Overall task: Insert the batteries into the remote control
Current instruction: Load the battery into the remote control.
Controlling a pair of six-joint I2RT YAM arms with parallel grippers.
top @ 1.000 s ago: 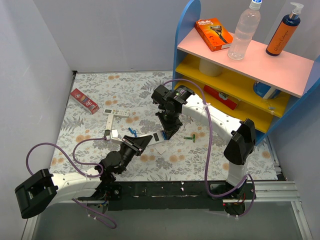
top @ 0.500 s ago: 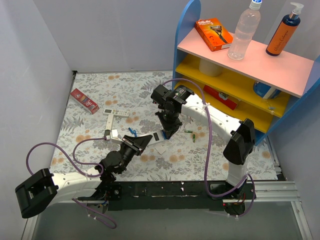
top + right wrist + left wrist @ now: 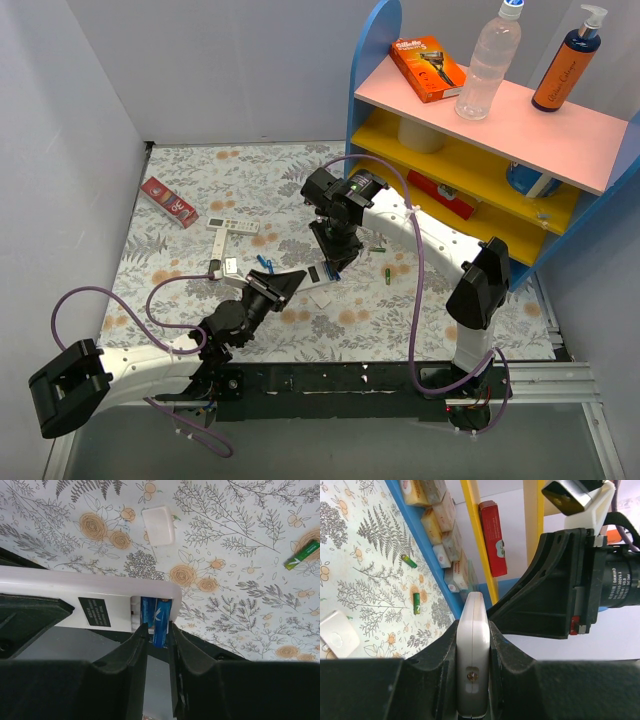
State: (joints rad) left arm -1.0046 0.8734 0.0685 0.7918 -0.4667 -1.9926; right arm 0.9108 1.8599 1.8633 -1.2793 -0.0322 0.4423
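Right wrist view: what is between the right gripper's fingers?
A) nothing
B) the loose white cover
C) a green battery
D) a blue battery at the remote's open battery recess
D: a blue battery sits between the fingers of the right gripper, its upper end in the open recess of the remote control, while the green battery lies loose, well away from the fingers.
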